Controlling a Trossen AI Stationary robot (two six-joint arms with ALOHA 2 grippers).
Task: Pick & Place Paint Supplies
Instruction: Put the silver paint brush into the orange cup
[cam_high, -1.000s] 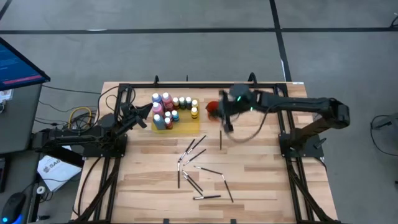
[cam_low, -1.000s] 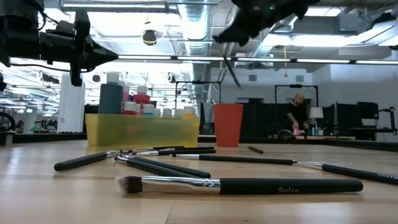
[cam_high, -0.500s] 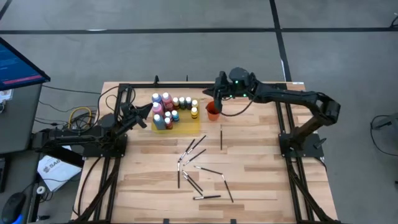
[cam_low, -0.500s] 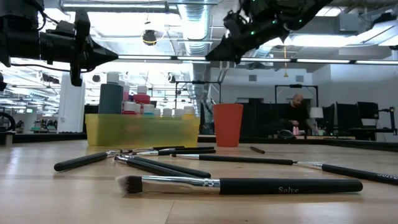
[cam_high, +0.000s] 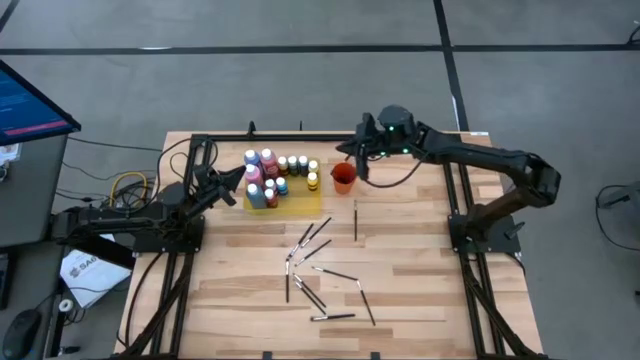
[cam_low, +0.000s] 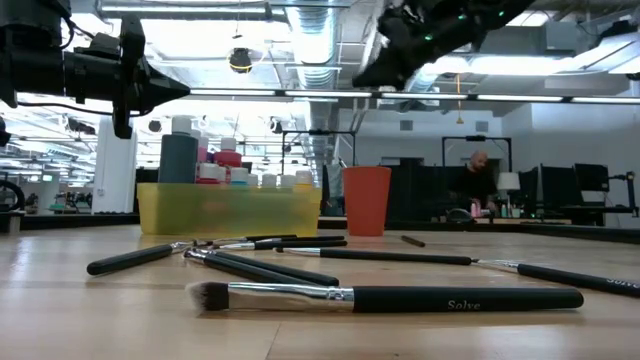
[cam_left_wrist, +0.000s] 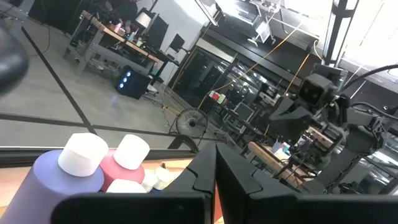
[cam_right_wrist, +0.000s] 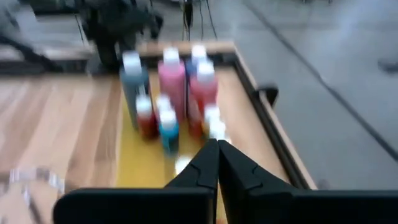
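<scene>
Small paint bottles (cam_high: 270, 175) with pale caps stand on a yellow base (cam_high: 300, 203) at the table's far left; they also show as bottles (cam_right_wrist: 171, 81) and bottles (cam_left_wrist: 81, 162). Several thin dark brushes (cam_high: 320, 265) lie loose on the wood mid-table, one large brush (cam_low: 400, 297) nearest the low camera. An orange-red cup (cam_high: 343, 179) stands right of the base. My right gripper (cam_high: 360, 160) hangs shut above and just beyond the cup's left side; nothing shows between its fingers (cam_right_wrist: 205, 165). My left gripper (cam_high: 235, 180) waits shut, just left of the bottles.
A black frame (cam_high: 300, 133) runs round the table. Bare wood (cam_high: 420, 260) lies right of the brushes. A single brush (cam_high: 355, 220) lies alone below the cup. A person (cam_low: 480, 185) stands far back in the room. A monitor (cam_high: 30, 100) sits off the table's left.
My right gripper has swung from over the cup toward the table's far edge, ending above and just beyond the cup's left side, and it has turned as it went. It stays shut. The brush that hung over the cup is no longer there; the other brushes, bottles and cup lie as before.
</scene>
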